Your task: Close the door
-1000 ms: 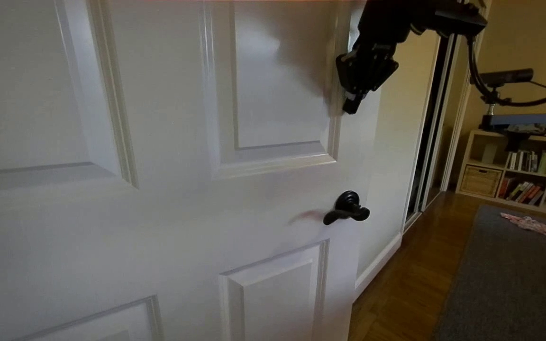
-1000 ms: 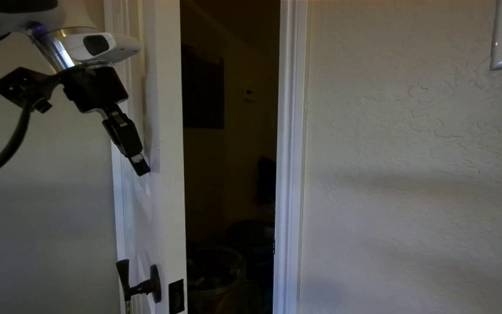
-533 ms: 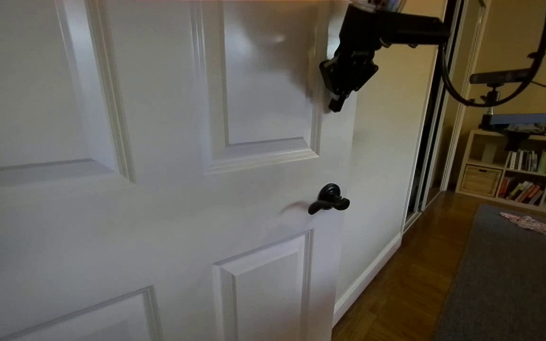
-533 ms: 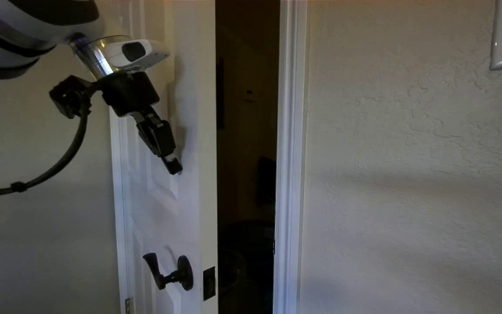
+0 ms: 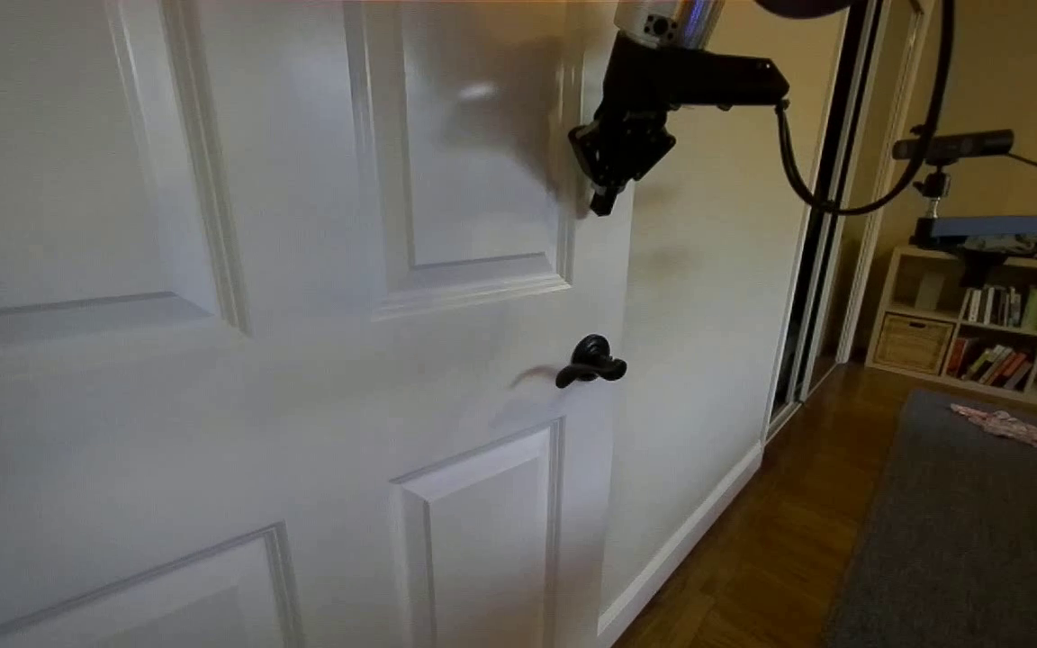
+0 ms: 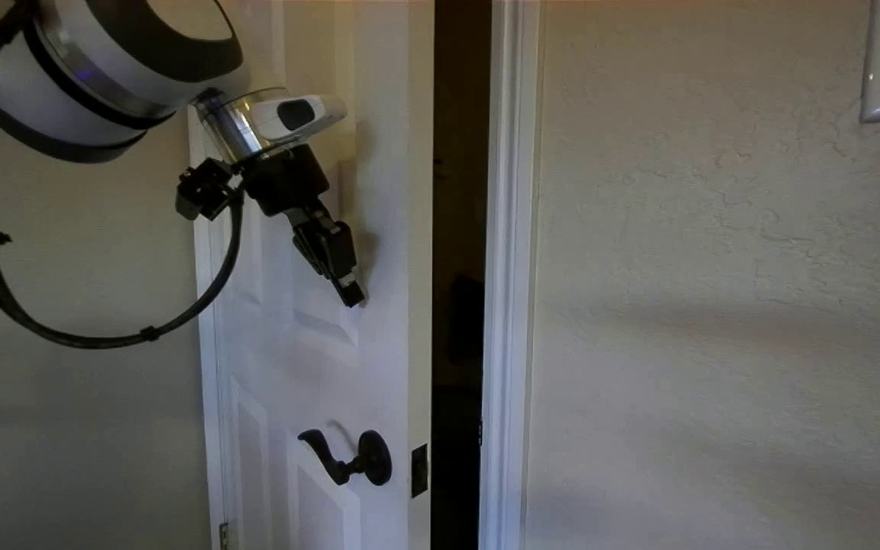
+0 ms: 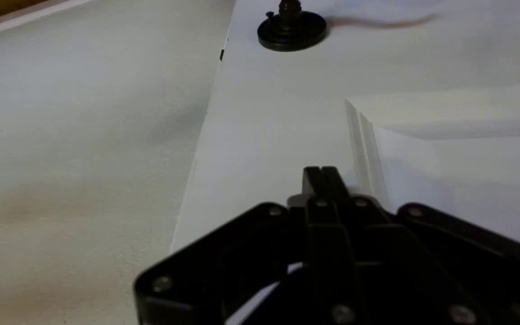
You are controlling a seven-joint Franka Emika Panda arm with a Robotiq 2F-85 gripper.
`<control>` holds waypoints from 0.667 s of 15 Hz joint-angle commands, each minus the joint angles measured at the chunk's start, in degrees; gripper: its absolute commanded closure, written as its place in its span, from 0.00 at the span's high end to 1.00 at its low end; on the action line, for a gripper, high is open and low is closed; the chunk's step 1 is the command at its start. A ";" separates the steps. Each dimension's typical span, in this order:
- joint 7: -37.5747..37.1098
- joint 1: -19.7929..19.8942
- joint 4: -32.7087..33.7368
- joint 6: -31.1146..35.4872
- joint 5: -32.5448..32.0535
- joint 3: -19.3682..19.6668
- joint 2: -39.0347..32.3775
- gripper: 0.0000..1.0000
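The white panelled door (image 5: 320, 387) fills much of an exterior view and stands ajar. In an exterior view the door (image 6: 383, 359) leaves a narrow dark gap between its edge and the frame. The black lever handle (image 5: 592, 360) sits near the free edge; it also shows in an exterior view (image 6: 373, 457) and in the wrist view (image 7: 292, 32). My gripper (image 6: 351, 293) is above the handle, its tips at the door face, seemingly touching it. In the wrist view the gripper's fingers (image 7: 321, 169) are together with nothing between them, beside a raised panel's moulding.
The white door frame (image 6: 507, 305) stands right of the gap, with a textured wall (image 6: 715, 229) beyond. A wall (image 5: 707, 360) runs behind the door edge. A grey rug (image 5: 915, 522), a bookshelf (image 5: 960, 315) and a mounted camera (image 5: 960, 146) are farther off. A cable (image 6: 96, 342) loops from the arm.
The door has swung further towards its frame, so the dark gap is narrower. My shut gripper has moved along with it, staying at the door face above the handle.
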State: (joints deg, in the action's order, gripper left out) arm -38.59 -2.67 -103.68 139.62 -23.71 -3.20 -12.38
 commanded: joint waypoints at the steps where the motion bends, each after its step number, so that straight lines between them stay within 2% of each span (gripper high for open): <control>1: -0.13 -2.18 5.72 1.84 -0.64 3.35 -4.32 0.04; 10: 1.12 -4.40 17.85 4.04 0.11 8.29 -13.30 0.04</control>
State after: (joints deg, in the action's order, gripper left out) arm -38.26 -5.59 -90.11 142.17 -23.71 2.72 -22.51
